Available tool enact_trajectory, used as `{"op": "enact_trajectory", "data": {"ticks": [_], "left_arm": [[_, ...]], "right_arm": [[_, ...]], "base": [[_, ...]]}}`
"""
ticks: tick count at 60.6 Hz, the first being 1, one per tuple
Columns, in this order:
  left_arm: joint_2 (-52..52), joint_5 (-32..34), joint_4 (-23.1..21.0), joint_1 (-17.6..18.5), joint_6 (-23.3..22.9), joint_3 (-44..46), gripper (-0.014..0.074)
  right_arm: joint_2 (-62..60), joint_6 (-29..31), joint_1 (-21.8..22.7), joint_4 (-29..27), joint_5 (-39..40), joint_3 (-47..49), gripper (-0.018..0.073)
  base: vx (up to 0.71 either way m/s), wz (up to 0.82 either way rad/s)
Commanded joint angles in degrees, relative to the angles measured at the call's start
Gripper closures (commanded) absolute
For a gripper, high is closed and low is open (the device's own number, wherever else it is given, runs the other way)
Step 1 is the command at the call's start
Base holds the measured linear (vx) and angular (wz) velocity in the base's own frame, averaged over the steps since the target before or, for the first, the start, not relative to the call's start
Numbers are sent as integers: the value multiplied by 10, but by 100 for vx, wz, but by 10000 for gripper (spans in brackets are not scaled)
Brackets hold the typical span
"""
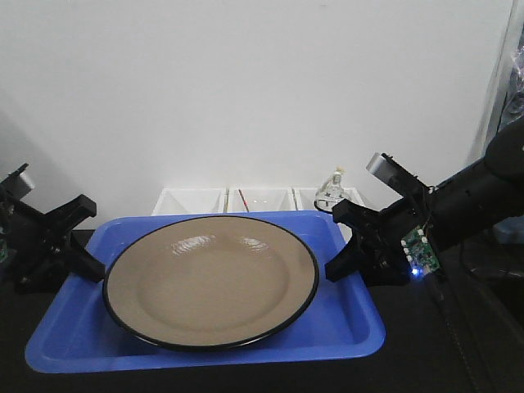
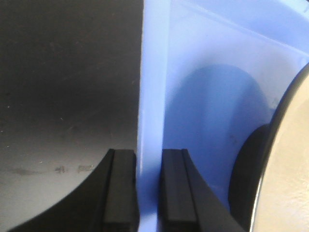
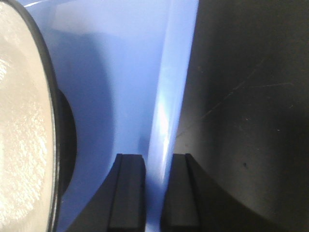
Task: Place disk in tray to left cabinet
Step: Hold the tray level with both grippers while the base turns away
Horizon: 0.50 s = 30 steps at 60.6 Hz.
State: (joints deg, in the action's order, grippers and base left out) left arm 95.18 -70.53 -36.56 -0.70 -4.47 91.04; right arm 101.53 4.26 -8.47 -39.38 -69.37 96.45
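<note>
The plate (image 1: 211,282) is lying flat in the middle of the blue tray (image 1: 348,332), filling most of its floor, so the tray is doing the carrying and nobody is touching the glossy plate itself. The left claw (image 1: 86,246) is clenching the tray's rim at the plate's 9 o'clock, and the right claw (image 1: 348,241) is clenching the opposite rim at 3 o'clock. In each wrist view a pair of black fingers (image 2: 120,193) is pinching the thin blue edge between them. Gripping at opposite sides is probably meant to hold the tray level, so the plate is not sliding toward either end. White bins (image 1: 237,201) are sitting at 12 o'clock, just behind the tray. The cabinet is not showing in any view, so I judge the trip leftward is yet to be made.
</note>
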Motion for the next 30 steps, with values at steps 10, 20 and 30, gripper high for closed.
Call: {"op": "enact_trajectory", "data": {"ticks": [10,20,30], "left_arm": [[-29,-13,-91,11,-10,22,597],[-29,-13,-91,11,-10,22,597],[-29,-13,-91,11,-10,22,597]], "right_arm": [[-35,10,-8,-94,15,23,564],[-35,10,-8,-94,15,23,564],[-35,10,-8,-94,15,23,564]], "base": [[-1,2],[-5,3],[-11,5]]}}
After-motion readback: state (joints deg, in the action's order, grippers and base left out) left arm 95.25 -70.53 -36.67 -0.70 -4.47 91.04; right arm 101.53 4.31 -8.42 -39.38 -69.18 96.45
